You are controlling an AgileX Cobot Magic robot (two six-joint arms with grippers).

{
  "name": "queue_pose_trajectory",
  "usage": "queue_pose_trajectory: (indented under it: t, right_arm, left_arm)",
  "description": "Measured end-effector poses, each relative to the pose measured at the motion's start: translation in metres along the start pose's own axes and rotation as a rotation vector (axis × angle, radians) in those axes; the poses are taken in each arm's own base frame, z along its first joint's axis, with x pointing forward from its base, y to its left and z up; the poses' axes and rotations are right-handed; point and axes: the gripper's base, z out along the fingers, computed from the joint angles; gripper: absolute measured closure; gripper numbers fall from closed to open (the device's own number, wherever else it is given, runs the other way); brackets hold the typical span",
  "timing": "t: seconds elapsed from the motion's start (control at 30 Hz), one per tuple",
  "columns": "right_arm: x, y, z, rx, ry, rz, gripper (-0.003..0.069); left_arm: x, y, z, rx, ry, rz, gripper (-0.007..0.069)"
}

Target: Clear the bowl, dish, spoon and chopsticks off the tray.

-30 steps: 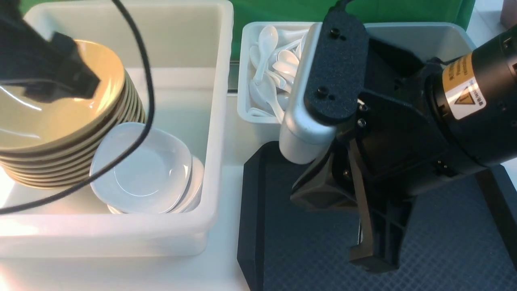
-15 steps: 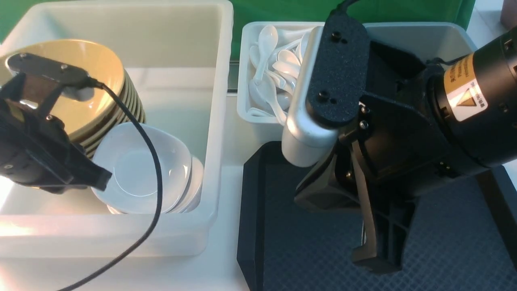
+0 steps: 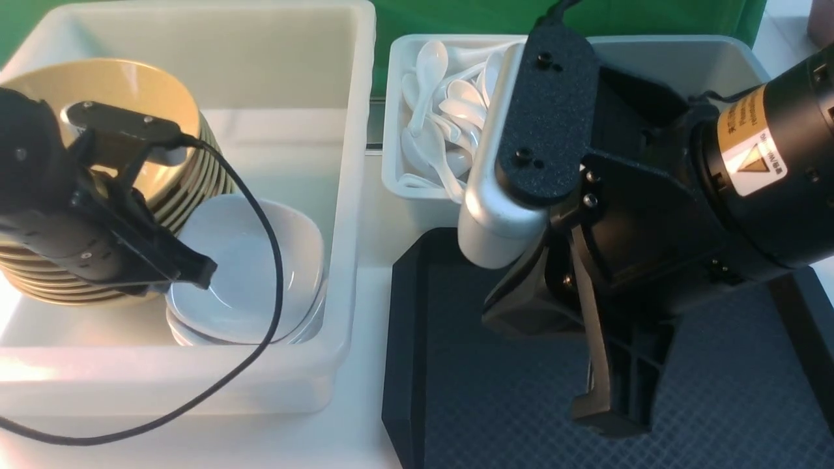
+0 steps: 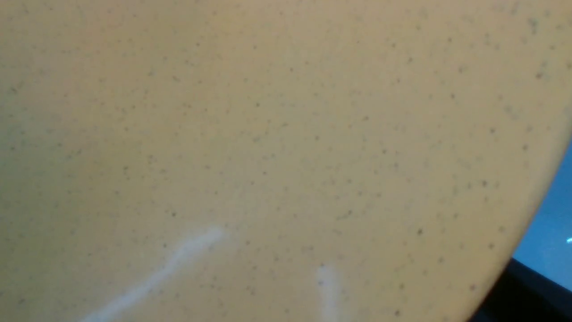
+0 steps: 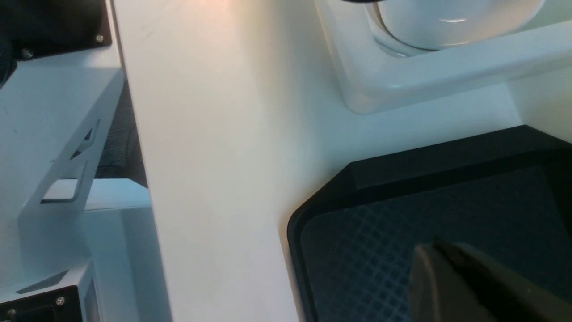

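Well, far L: a big white plastic tub (image 3: 355, 195) sits on the white counter (image 3: 365, 391). It holds a stack of glossy olive-tan conical bowls (image 3: 212, 172) and, touching it, a stack of small glossy white rounded-square dishes (image 3: 313, 312). The left fingers (image 3: 194, 269) hang inside the tub. The top dish (image 3: 260, 273) lies right at their tip and on to the R, and the top bowl (image 3: 124, 85) is just behind them. Its tan wall (image 4: 268, 134) fills the L wrist cam.

Can't tell if these fingers are apart, together or pinching the dish rim. Contact is unclear too.

Out beyond the right fingers (image 3: 612, 397) is a small white bin (image 3: 393, 117) heaped w/ glossy white soup spoons (image 3: 456, 104), w/ a grey-blue bin (image 3: 684, 58) beside it. The right fingers hang high over the large black diamond-textured tray (image 3: 495, 391). Only one shows, so their spread can't be told; nothing is seen in them.

Progress, my guess: the visible part of the tray is bare, so bowl, dish and spoon are prob. put away. The black chopsticks are nowhere in view, maybe hidden under the R arm.
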Motion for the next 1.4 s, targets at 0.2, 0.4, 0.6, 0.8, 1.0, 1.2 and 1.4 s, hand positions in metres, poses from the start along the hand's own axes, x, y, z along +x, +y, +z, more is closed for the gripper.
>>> queue_pose_trajectory:
  t: [0.2,0.4,0.6,0.8,1.0,1.2,1.4]
  right_arm:
    - [0.0,0.0,0.0,0.002,0.003,0.0,0.0614]
    - [0.0,0.0,0.0,0.004,0.004,-0.002,0.0614]
    - [0.0,0.0,0.0,0.004,0.005,0.001,0.0614]
    - [0.001,0.0,0.0,-0.001,0.015,0.002,0.0614]
    - [0.002,0.0,0.0,-0.002,0.018,0.002,0.0614]
    - [0.002,-0.002,0.0,0.016,0.026,-0.006,0.0614]
    - [0.003,-0.003,0.0,0.035,0.032,-0.012,0.0614]
  left_arm:
    - [-0.017,-0.013,-0.016,0.018,-0.056,0.052,0.0638]
    - [-0.055,-0.022,-0.048,0.011,-0.224,0.103,0.0638]
    - [-0.073,-0.023,-0.012,-0.018,-0.157,0.146,0.0639]
    - [-0.074,-0.03,0.036,0.006,-0.029,0.188,0.0639]
    - [-0.074,-0.034,0.053,0.034,0.005,0.185,0.0639]
    - [-0.075,-0.03,0.007,0.031,-0.116,0.174,0.0639]
    - [-0.057,-0.017,-0.087,-0.017,-0.363,0.165,0.0639]
